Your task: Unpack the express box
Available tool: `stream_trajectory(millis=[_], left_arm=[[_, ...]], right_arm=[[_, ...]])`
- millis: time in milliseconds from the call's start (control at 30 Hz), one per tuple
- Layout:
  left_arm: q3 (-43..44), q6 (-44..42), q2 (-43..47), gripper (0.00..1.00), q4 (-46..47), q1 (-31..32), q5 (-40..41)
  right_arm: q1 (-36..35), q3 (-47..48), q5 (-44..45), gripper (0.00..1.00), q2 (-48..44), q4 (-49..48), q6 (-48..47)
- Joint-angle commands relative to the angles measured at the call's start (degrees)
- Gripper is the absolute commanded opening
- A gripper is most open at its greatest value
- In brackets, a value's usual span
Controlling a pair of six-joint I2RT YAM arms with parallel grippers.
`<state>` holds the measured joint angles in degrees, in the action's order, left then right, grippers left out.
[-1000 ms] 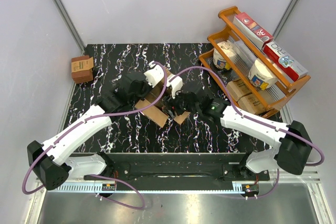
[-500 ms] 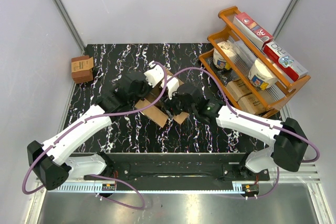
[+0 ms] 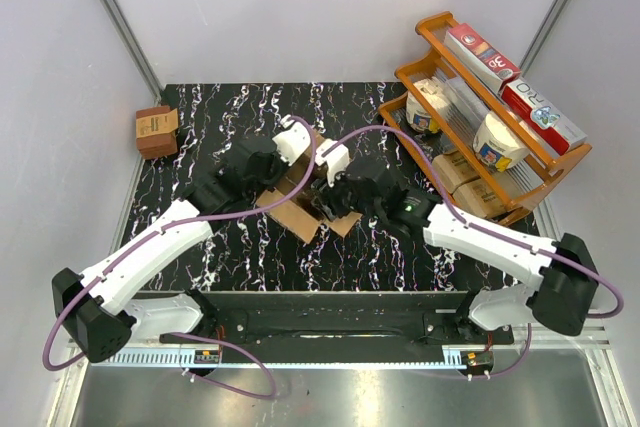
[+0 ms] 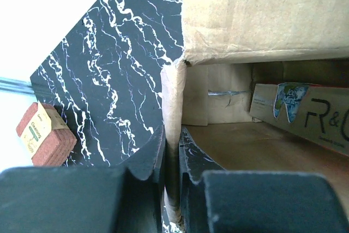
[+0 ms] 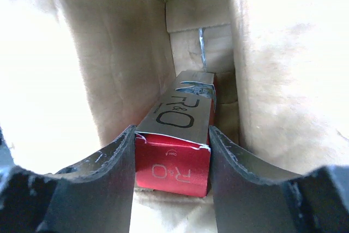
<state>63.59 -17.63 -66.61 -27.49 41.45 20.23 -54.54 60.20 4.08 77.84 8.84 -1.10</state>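
Reaching inside the express box (image 4: 262, 9), right tool (image 5: 172, 156) clamps the red carton (image 5: 182, 110); left tool (image 4: 172, 151) pinches its wall.

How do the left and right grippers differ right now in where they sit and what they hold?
The left gripper pinches a wall corner of the express box, one finger outside; the right gripper is inside the box. The left's jaws are nearly closed on cardboard; the right's stand wider around the red R&O carton. Both are gripping.

Brown corrugated express box (image 3: 295, 215), flaps open, left of the orange rack (image 3: 436, 25), red R&O carton (image 5: 173, 170) lying inside.
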Motion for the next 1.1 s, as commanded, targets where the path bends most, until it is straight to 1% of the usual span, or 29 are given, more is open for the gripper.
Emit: stream_trajectory(millis=[0, 233, 400, 467, 533, 567, 633, 667, 700, 767, 933, 1067], left_arm=[[-0.31, 2.42, -0.71, 0.0, 0.94, -0.84, 4.11], [0.74, 5.49, -3.08, 0.0, 0.42, -2.6, 8.24], [3.29, 9.8, -5.11, 0.0, -3.71, -6.2, 8.08], [4.61, 12.08, -5.81, 0.0, -6.07, -9.01, 6.41], [6.01, 14.45, -6.77, 0.0, -7.66, -11.9, 5.53], [6.45, 15.25, -7.13, 0.0, -9.24, -12.96, 5.09], [7.86, 17.44, -8.35, 0.0, -11.18, -16.22, 3.43], [8.3, 17.45, -8.8, 0.0, -13.1, -17.36, 2.72], [9.26, 19.54, -9.24, 0.0, -14.16, -19.63, 1.93], [10.14, 22.28, -10.03, 0.0, -16.62, -21.58, 0.17], [11.38, 27.55, -10.3, 0.0, -19.88, -29.22, -6.15], [9.98, 29.58, -9.51, 0.0, -21.12, -34.59, -11.34]], right_arm=[[-0.3, 4.91, 1.99, 0.4, -6.11, -0.06, 2.32], [-0.3, 12.3, 4.97, 0.4, -9.81, 4.34, 2.42], [-0.3, 17.92, 8.75, 0.41, -12.62, 7.24, 1.37], [-0.3, 19.24, 11.03, 0.41, -13.5, 7.68, 1.45], [-0.3, 21.26, 13.57, 0.41, -14.47, 7.68, -0.65], [-0.3, 21.97, 14.63, 0.43, -14.74, 7.68, -0.92], [-0.3, 24.16, 18.14, 0.44, -14.91, 7.6, -1.53], [-0.21, 24.78, 19.46, 0.43, -14.91, 7.07, -1.71], [-0.3, 25.48, 20.61, 0.43, -14.83, 6.63, -2.14], [-0.3, 25.4, 22.99, 0.43, -14.39, 4.62, -3.81], [-0.21, 24.08, 28.08, 0.4, -9.91, 1.36, -6.01], [1.8, 22.06, 27.22, 0.42, -5.52, -3.12, -4.79]])
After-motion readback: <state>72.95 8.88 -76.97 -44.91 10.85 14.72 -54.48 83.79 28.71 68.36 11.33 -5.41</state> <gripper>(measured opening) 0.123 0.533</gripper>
